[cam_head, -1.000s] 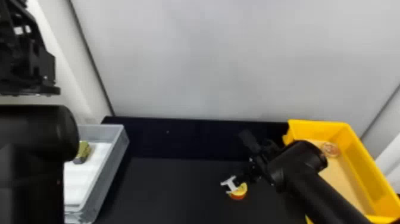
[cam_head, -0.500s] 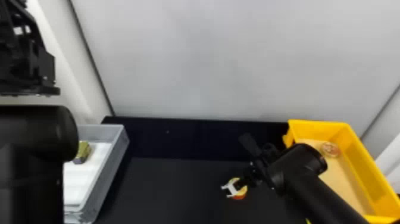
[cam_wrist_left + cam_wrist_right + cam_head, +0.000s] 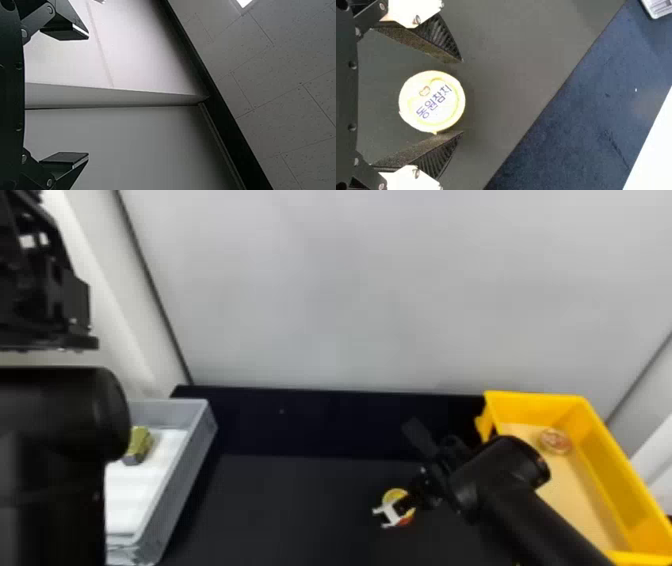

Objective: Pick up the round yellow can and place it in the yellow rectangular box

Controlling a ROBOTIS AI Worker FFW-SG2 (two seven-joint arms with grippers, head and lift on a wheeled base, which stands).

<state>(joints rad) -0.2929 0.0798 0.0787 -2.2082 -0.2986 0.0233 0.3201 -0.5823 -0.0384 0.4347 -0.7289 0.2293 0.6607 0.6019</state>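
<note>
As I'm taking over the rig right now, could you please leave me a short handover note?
Left pincer: open, empty.
Right pincer: open around the yellow can, a gap showing beside one finger.
Can: on the dark table.
Yellow box: at the right, a round item inside.
Done: pincer lined up.
Left to do: grip, lift, place in box.

Layout, head view: tray [image 3: 192,460] left, box [image 3: 555,407] right, can [image 3: 394,494] between.
Block [image 3: 139,444] in tray; disc [image 3: 555,441] in box, toward its far end. Can is on table [image 3: 300,510], nearer box than tray. Wall [image 3: 375,290] behind table.
</note>
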